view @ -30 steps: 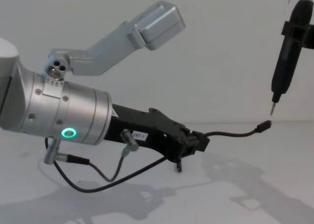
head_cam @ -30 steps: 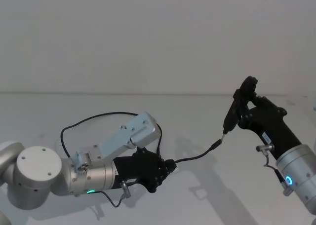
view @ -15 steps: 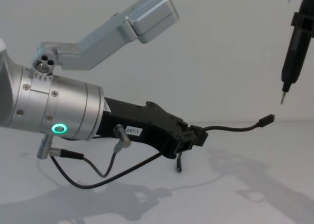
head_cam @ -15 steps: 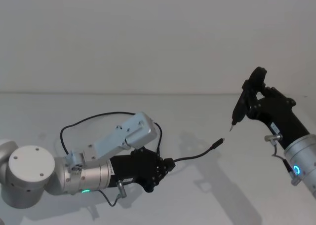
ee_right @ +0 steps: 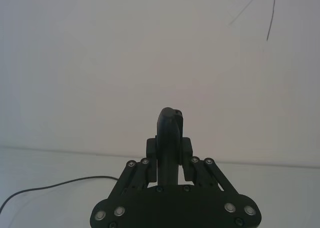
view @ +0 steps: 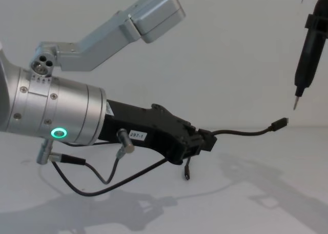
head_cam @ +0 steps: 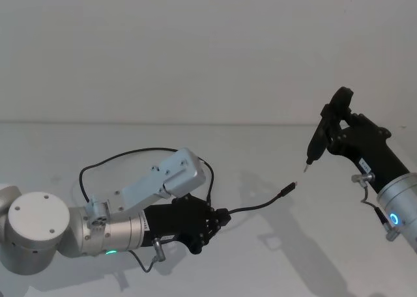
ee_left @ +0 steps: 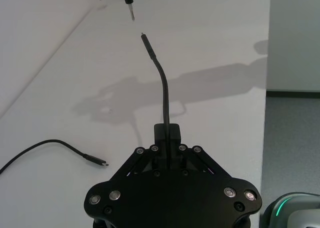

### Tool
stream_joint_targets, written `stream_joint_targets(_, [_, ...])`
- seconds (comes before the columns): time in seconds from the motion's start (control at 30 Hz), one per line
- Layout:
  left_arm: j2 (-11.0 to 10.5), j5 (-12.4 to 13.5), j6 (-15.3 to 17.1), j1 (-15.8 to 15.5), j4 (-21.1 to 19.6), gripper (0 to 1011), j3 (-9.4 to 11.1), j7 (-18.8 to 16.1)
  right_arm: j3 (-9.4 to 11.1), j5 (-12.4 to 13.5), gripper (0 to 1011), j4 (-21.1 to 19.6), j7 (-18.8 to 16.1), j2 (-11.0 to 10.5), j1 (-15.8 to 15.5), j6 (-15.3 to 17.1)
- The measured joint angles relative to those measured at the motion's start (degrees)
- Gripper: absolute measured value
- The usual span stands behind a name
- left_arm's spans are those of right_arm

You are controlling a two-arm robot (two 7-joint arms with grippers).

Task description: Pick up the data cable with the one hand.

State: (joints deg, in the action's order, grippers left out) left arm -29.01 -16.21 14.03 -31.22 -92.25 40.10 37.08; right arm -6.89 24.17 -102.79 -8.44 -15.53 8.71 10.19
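Observation:
The data cable (head_cam: 257, 206) is a thin black cord. My left gripper (head_cam: 220, 220) is shut on it a short way from one plug (view: 280, 123), and that end sticks out stiffly to the right above the white table. From the gripper the cord loops back behind my left arm (head_cam: 124, 156). Its other plug (ee_left: 101, 163) lies on the table. In the left wrist view the left gripper (ee_left: 167, 134) pinches the cable (ee_left: 163, 88). My right gripper (head_cam: 336, 126), raised at the right, is shut on a slim black tool (view: 309, 49), whose pale tip hangs just above the free plug.
The white table (head_cam: 273, 264) runs back to a plain white wall. Its side edge (ee_left: 265, 83) drops to a grey floor in the left wrist view. A thin black lead (view: 97, 178) dangles from my left wrist.
My right gripper lifted the tool up and to the right, off the cable's free plug. My left arm shifted slightly back and left, still holding the cable.

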Motion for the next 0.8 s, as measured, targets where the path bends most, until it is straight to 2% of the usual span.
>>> stream_joint_targets(0.3, [-0.1,0.0,-0.2,0.0,-0.1,36,0.0,0.1,-0.1,1.4,279,0.2,-0.5,0.1,0.3,1.1])
stream_joint_targets(0.8, [-0.2,0.0,-0.3,0.0,-0.1,36,0.0,0.2,-0.4,1.8,279,0.3,-0.3,-0.9,0.4,1.5])
